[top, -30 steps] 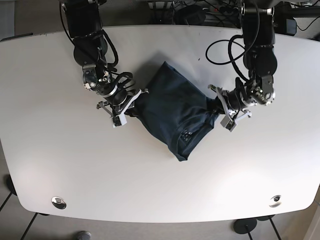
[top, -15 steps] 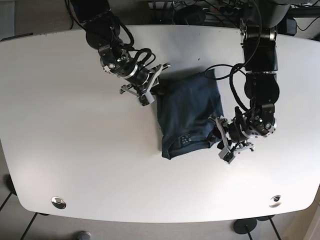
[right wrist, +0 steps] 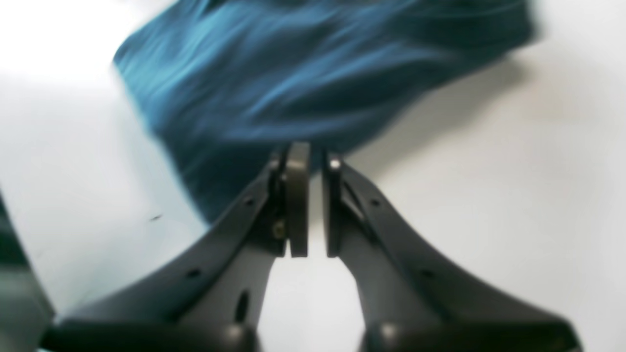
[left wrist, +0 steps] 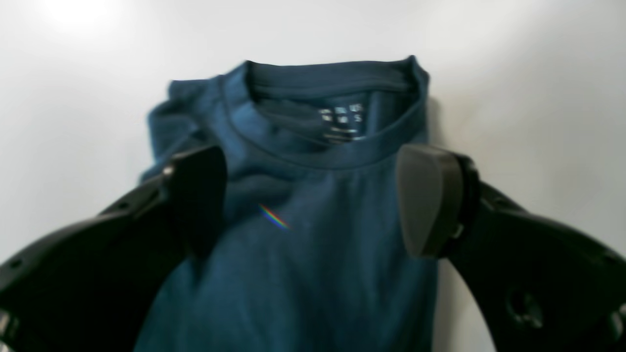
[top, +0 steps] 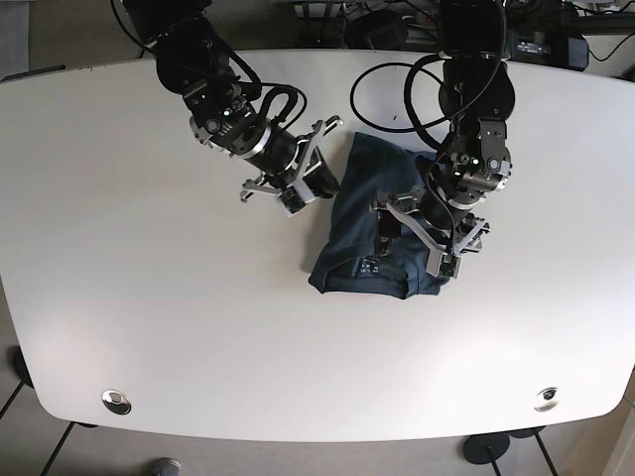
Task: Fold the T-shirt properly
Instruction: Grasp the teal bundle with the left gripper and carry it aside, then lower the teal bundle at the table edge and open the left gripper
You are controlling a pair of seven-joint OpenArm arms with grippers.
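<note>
The dark blue T-shirt (top: 369, 213) lies folded into a compact bundle at the middle of the white table (top: 149, 327), collar toward the front. In the left wrist view the collar and its label (left wrist: 337, 122) lie just beyond my open left gripper (left wrist: 313, 200), whose fingers (left wrist: 425, 200) straddle the cloth from above. In the base view that gripper (top: 417, 238) sits over the shirt's right half. My right gripper (top: 322, 180) is beside the shirt's left edge. In the right wrist view it (right wrist: 310, 161) is shut, with the blurred shirt (right wrist: 303, 83) just past the tips and no cloth seen between the fingers.
Both arms reach in from the far edge of the table. Cables (top: 397, 25) lie behind the far edge. Two round metal fittings (top: 116, 401) sit at the front corners.
The shirt has turned so its collar faces the front. The left arm has moved up over the shirt's right half, open. The right gripper has shifted slightly toward the shirt's left edge.
</note>
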